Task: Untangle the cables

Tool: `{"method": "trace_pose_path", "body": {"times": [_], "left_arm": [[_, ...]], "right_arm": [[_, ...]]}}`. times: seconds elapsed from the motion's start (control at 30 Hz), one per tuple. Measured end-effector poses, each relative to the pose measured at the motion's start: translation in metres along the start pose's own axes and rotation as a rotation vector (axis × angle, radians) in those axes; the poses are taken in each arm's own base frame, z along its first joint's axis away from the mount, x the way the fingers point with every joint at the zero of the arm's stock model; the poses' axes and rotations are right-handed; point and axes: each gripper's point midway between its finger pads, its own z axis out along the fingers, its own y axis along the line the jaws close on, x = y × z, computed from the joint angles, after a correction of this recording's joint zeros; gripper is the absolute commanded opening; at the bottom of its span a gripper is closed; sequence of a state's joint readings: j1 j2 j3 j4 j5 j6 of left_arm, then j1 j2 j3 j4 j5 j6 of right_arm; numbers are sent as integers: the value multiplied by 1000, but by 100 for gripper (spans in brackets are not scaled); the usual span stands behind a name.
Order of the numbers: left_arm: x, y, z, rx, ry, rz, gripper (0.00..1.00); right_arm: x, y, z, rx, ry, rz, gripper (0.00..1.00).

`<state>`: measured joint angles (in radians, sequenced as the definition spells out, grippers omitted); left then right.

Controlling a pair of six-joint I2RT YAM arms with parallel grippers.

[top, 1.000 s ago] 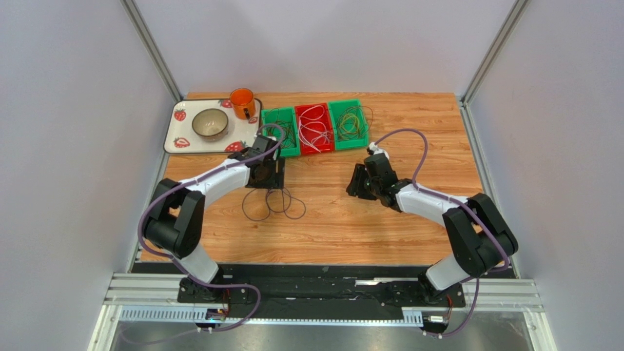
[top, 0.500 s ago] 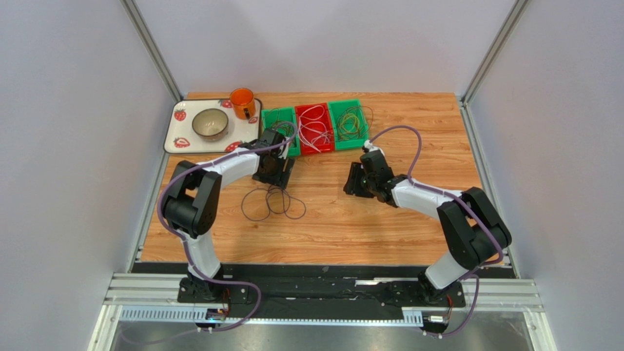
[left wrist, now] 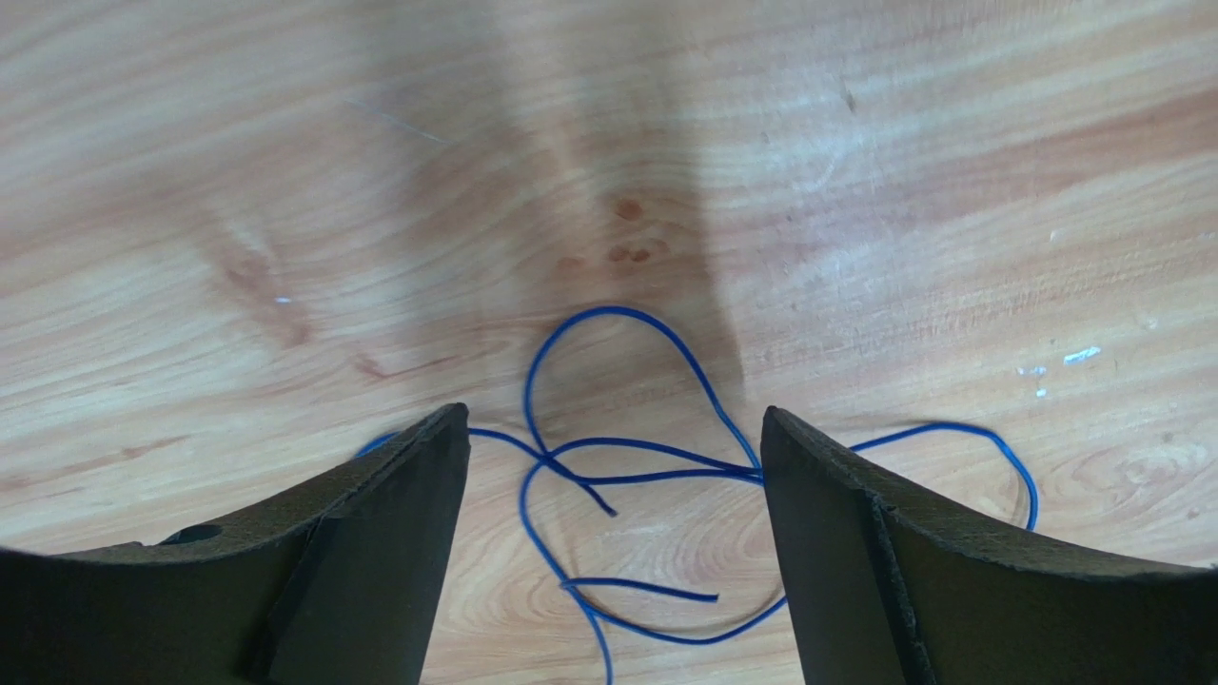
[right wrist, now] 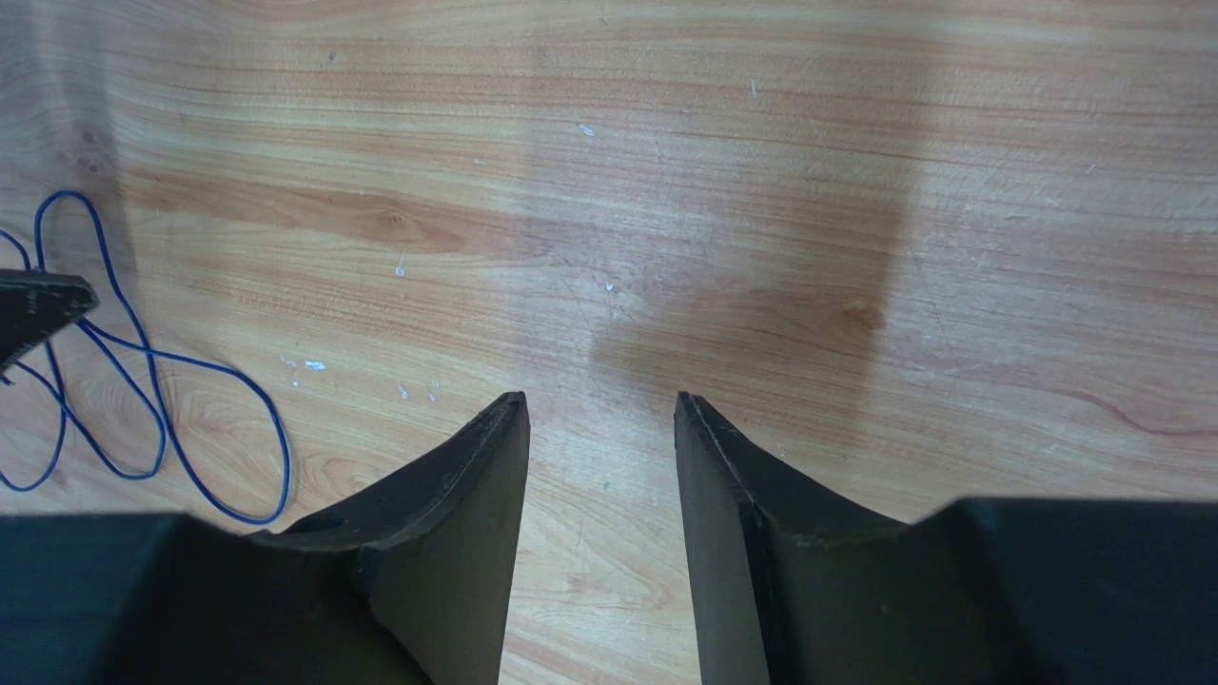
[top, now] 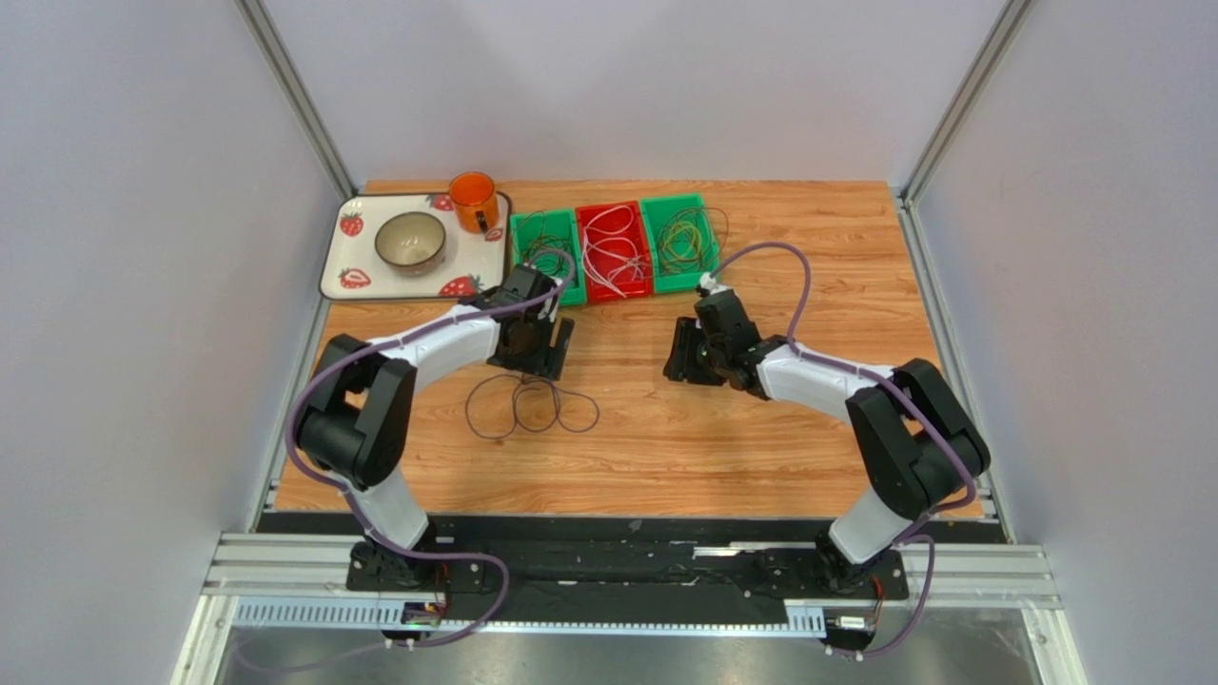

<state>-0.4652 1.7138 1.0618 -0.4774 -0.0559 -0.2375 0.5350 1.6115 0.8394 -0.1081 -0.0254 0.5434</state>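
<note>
Hovering over the loose cable on the table, the left gripper holds its fingers spread wide and empty. The tangle of crossings lies between and just ahead of them, its loops strung side to side across the gap. The right gripper, half parted and empty, stands well to the cable's right, so the left is nearer. Since a second ago the left gripper has shifted only a little over the loops and widened slightly.

The left arm and right arm angled inward, jaws down, parted and empty (left pair wider)
</note>
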Motion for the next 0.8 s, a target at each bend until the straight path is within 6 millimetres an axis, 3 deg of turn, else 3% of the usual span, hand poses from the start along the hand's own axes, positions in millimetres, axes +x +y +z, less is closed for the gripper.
{"method": "trace_pose_path", "body": {"times": [0.13,0.3,0.47,0.8], "left_arm": [[-8,7,-11,11,-88,-48,88],[-10,26,-25,46,-176,-115,84],[-12,18,-25,71,-185,-83,79],[6,18,-34,-37,-92,-79,82]], "right_arm": [[3,3,1,-1,12,-16,46],[6,11,5,-2,30,-50,45],[11,16,9,3,60,-83,45],[12,16,19,52,97,-118,45]]}}
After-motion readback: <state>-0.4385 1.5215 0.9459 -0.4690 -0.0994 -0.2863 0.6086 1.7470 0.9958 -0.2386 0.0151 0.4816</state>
